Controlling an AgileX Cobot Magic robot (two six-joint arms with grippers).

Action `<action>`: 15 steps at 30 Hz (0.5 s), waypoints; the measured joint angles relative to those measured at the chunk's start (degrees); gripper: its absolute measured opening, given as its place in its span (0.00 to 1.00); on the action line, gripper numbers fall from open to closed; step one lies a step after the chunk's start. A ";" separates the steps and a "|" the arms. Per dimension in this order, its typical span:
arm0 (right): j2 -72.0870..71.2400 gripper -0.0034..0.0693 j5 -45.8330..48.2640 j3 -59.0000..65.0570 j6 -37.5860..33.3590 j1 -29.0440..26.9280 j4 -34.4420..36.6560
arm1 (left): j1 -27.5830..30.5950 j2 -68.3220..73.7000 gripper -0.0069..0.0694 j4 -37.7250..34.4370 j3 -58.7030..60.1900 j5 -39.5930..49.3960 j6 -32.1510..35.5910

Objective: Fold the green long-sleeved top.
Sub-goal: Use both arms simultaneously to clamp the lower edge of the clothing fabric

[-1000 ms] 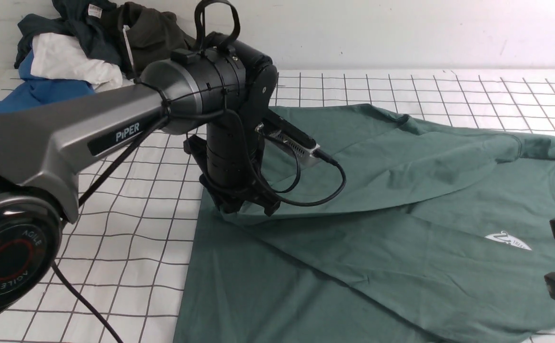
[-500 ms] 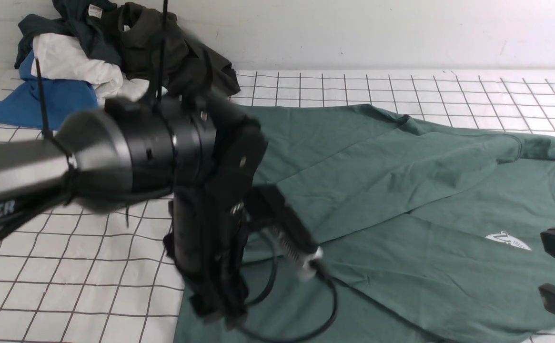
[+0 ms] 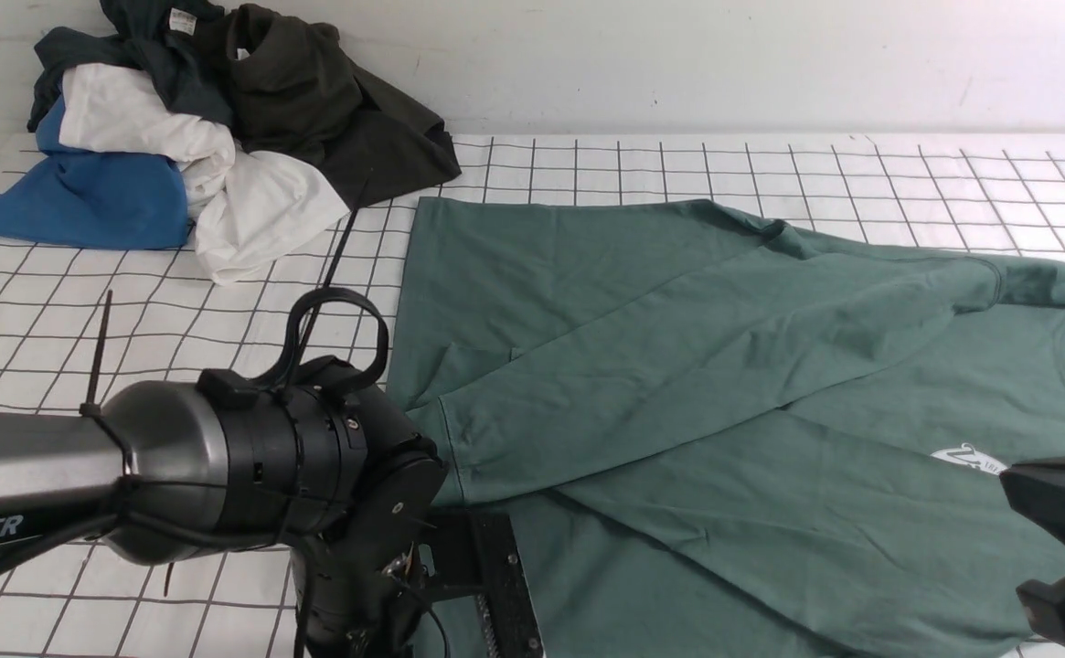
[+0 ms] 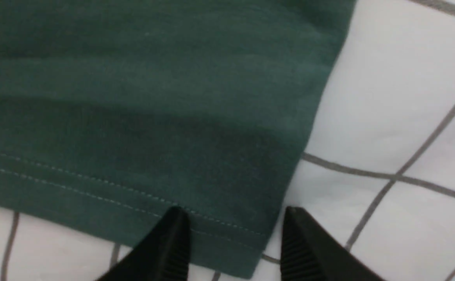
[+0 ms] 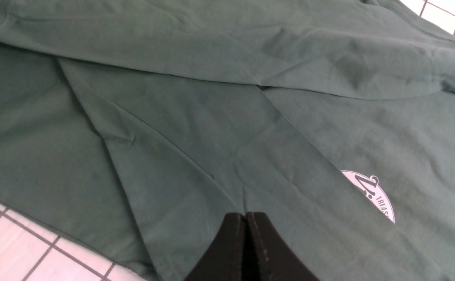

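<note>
Across the middle and right of the gridded worktop point(image 3: 678, 169) lies the green top point(image 3: 697, 512), with its hem toward the left edge and its neck toward the right edge. A second ago the left arm point(image 3: 221, 466) stood over the hem end of the garment with its gripper down at the cloth. Now it has drawn back to the near left corner of the top. The far sleeve point(image 3: 678, 366) lies released, folded slantwise over the body with its cuff near the hem, so that sleeve fold looks done.

Seen from the left wrist, the left gripper point(image 4: 231, 220) hangs with its jaws apart, straddling the hem corner point(image 4: 250, 249) and holding nothing. The next grasp is probably this corner, to start folding the body. The right gripper point(image 5: 246, 220) has kept its place above the chest, jaws pressed together and empty.

"PiPER" runs along the left arm, cut off at the frame edge. The white chest logo point(image 5: 370, 193) is half covered by a fold of cloth, and only "TREAS" can be read on it. A small white label point(image 3: 183, 20) on the heap of clothes point(image 3: 221, 174) at the far left corner is too small to read.
</note>
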 joint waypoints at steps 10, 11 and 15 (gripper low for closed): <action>0.00 0.04 2.68 0.04 -4.07 0.00 -0.79 | 0.00 -6.16 0.09 0.99 0.00 -1.89 -3.14; 0.00 0.04 3.81 0.04 -4.24 0.00 -1.14 | 0.00 -7.75 0.09 1.88 0.00 -1.69 -3.72; 1.18 0.03 12.45 0.04 -4.73 0.00 -2.19 | 0.48 -14.71 0.08 5.15 0.00 -0.93 -6.02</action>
